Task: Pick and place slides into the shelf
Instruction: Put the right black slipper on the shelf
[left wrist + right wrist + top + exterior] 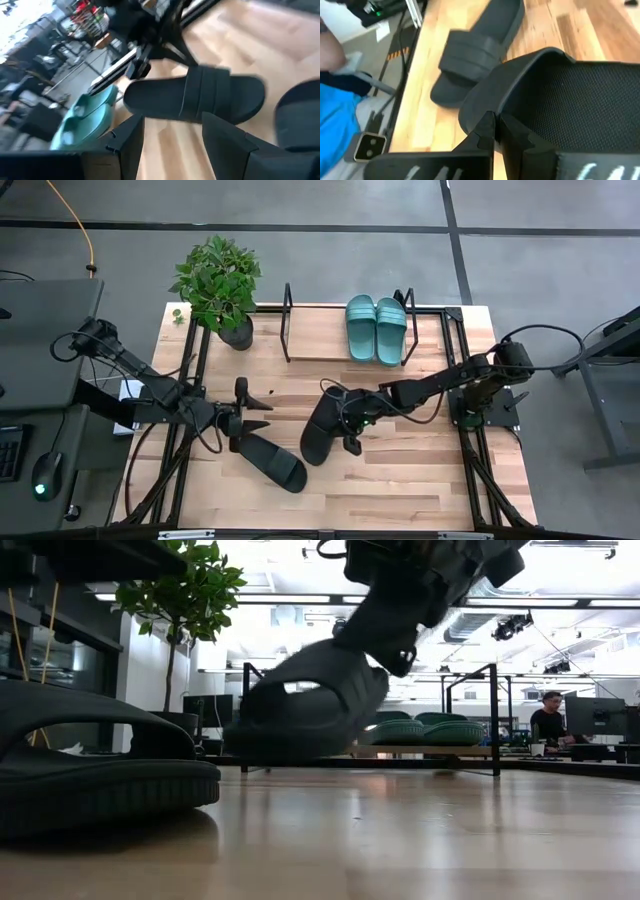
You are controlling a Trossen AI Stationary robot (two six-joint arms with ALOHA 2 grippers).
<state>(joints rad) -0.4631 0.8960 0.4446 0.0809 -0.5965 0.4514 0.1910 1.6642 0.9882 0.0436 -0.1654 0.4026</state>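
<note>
My right gripper (352,426) is shut on a black slide (320,425) and holds it just above the table's middle; it also shows in the low view (305,710) and the left wrist view (200,97). A second black slide (272,462) lies sole-down on the table near the front. My left gripper (256,410) stands open beside that slide's far end, touching nothing. Two teal slides (375,328) sit side by side on the shelf (320,345) at the far edge. My right gripper pinches the edge of the black slide's strap (485,107) between its two fingers, slanting down from the table's right side. The slide hangs below the fingers, clear of the table, its toe end (245,735) tipped lower and pointing toward the near edge.
A potted plant (220,285) stands at the far left corner next to the shelf's black loop frame (288,320). Black frame rails (470,450) run along both table sides. A person (548,720) sits far behind the table, and a sleeve in blue (335,100) shows past the near edge.
</note>
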